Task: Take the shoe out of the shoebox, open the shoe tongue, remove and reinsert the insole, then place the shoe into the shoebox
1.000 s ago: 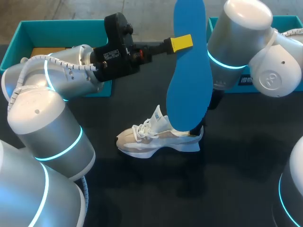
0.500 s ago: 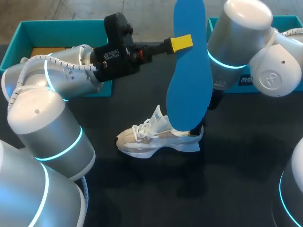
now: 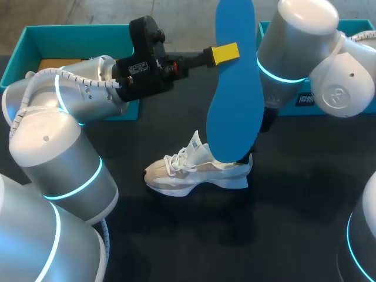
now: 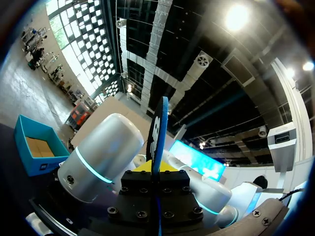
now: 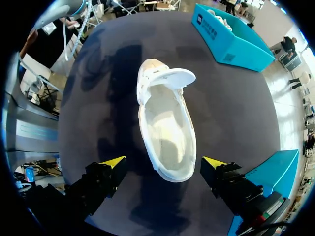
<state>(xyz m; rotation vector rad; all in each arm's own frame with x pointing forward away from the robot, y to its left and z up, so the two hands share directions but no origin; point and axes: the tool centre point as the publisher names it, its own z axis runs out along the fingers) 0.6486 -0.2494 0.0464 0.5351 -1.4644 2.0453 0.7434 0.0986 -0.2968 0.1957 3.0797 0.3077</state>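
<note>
Insole out, reinsert pending: left gripper clamped on blue insole, held upright in air over shoe, which sits on table between teal boxes. Above the heel, right gripper spread wide, touching nothing. Next, probably: tip insole toe-first into opening, bringing right up toward insole.

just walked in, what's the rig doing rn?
Mid insole step. The left gripper is shut on the blue insole, holding it upright in the air above the shoe. The shoe sits on the table, tongue folded open, no insole inside. The right gripper hangs open over the heel, its fingers either side and not touching.
</note>
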